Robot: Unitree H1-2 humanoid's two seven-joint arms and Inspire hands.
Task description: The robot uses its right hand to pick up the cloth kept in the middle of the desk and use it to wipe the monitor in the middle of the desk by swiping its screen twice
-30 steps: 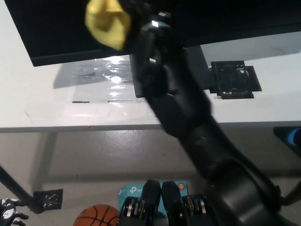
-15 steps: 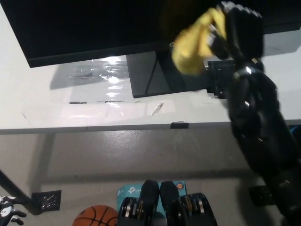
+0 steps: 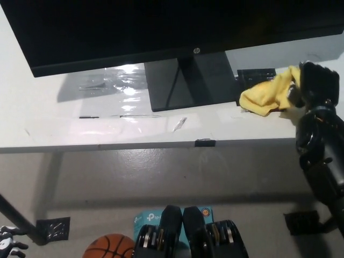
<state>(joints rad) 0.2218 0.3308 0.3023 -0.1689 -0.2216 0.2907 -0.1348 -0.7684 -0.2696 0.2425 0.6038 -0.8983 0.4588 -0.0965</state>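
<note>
- Your black right hand (image 3: 317, 86) is sitting at the far right of the tabletop (image 3: 80, 129), fingers closing around one end of the yellow cloth (image 3: 266, 97); the grip looks intact, not released.
- The cloth is bunching low by the tabletop, just right of the monitor (image 3: 134, 29) stand (image 3: 185, 80) and lying partly over a dark square patch (image 3: 255, 75). It is resting on the surface, with only the gripped end raised.
- Nothing is touching the monitor screen right now; the cloth is sitting below and to the right of it.
- Judging by this, the pick-up is done. These pictures are not showing how many swipes are finished, so you are either between passes or setting the cloth back down.
- Your white left hand (image 3: 11, 244) is barely peeking in at the lower left near the floor, mostly cut off; its state cannot be told.
- The monitor's top and right edge are running out of frame, and the screen is showing only black, so any smudges are not visible.
</note>
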